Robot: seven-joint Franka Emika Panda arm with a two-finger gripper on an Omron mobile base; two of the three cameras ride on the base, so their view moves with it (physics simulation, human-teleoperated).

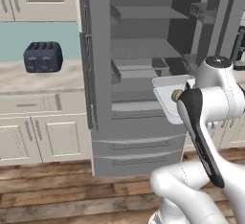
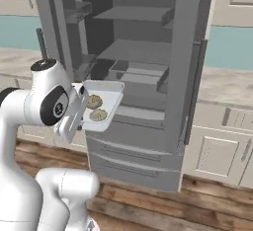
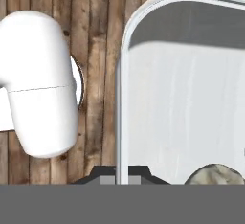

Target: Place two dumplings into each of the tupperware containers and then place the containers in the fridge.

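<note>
Plastic box (image 2: 103, 107): holds two dumplings (image 2: 94, 100)
Gripper (image 3: 121, 176): pinching box rim
Fridge (image 2: 148, 67): open, box not yet shelved

Translucent smooth plastic container (image 2: 109, 93); lumpy speckled dumplings (image 2: 94, 100); matt grey fridge (image 2: 143, 141); wood-plank floor (image 2: 163, 210).

This is a home kitchen. A tall grey fridge (image 1: 139, 74) stands open just ahead of the jaws, its flat shelves and lower drawers in view. Off to the left of the jaws, a pale stone worktop (image 1: 38, 77) carries a dark toaster (image 1: 43, 57) against a light blue wall. Cream panelled cabinets (image 1: 33, 139) sit below that worktop and others hang above it. Beneath the jaws lies a wooden plank floor (image 3: 100, 36).
</note>
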